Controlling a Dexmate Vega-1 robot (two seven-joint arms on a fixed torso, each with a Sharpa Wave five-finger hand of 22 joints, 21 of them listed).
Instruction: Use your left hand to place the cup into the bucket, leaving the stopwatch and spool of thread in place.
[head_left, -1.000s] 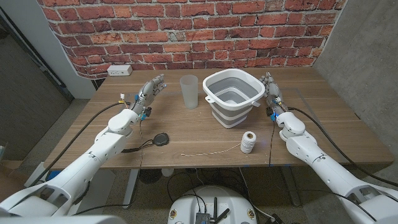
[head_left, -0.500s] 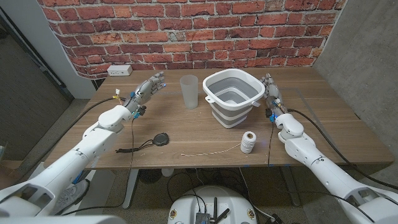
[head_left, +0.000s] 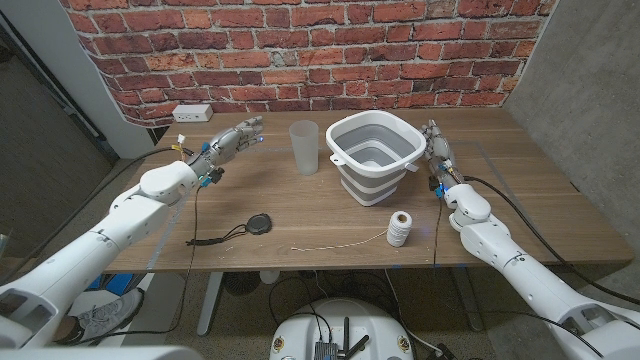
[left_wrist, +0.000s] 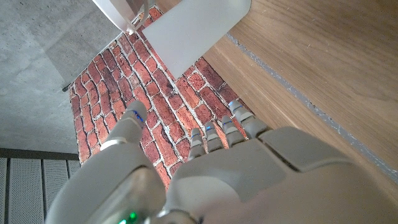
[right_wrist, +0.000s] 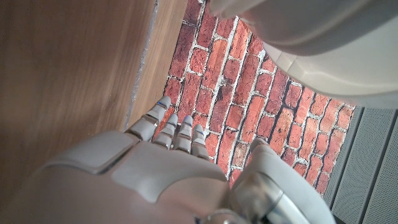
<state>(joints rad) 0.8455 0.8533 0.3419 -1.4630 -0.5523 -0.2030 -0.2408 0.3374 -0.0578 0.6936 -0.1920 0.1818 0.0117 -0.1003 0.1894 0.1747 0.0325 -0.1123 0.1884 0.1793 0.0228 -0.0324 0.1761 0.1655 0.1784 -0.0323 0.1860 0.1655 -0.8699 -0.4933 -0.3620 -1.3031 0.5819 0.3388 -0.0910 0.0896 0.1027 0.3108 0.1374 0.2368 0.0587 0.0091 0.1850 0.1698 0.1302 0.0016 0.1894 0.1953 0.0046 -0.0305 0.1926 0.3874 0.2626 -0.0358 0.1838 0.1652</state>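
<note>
The cup (head_left: 304, 147) is seen upright on the table (head_left: 300, 205), just left of the bucket (head_left: 371, 157) (white, collapsible). The left hand (head_left: 229, 143) is held near it, fingers apart, empty. The right hand (head_left: 436, 146) is raised beside the bucket, fingers extended, holding nothing. Stopwatch (head_left: 259, 222) and spool of thread (head_left: 400, 229) are nearer the front.

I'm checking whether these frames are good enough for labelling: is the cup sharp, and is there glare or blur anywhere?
Head view: evenly lit and sharp; the translucent cup stands clear against the table, shadows faint, no glare. Left wrist view: the cup looks pale and featureless, edges soft; the left hand is close and slightly soft. Right wrist view: the bucket is near and soft.
</note>
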